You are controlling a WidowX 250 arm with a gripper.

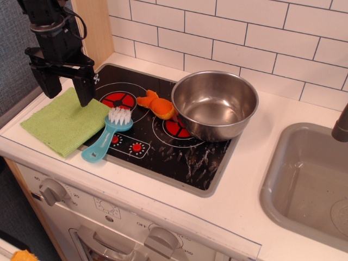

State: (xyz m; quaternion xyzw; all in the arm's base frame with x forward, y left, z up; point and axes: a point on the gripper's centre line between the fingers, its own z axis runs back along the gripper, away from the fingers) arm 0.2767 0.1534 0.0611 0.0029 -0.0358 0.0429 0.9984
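Pincer (66, 87) released, empty, poised above the green cloth (65, 122) on the tabletop (239, 185). Just right and below: blue brush (109, 136) on the hob (163, 136). Farther right: orange peel (156, 104) touching the steel bowl (215, 104). Nothing is grasped.

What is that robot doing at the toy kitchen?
The black gripper hangs open above the green cloth at the stove's left edge, holding nothing. Beside the cloth lies a blue brush. A steel bowl sits on the stove, with orange peel against its left side. The sink is to the right.
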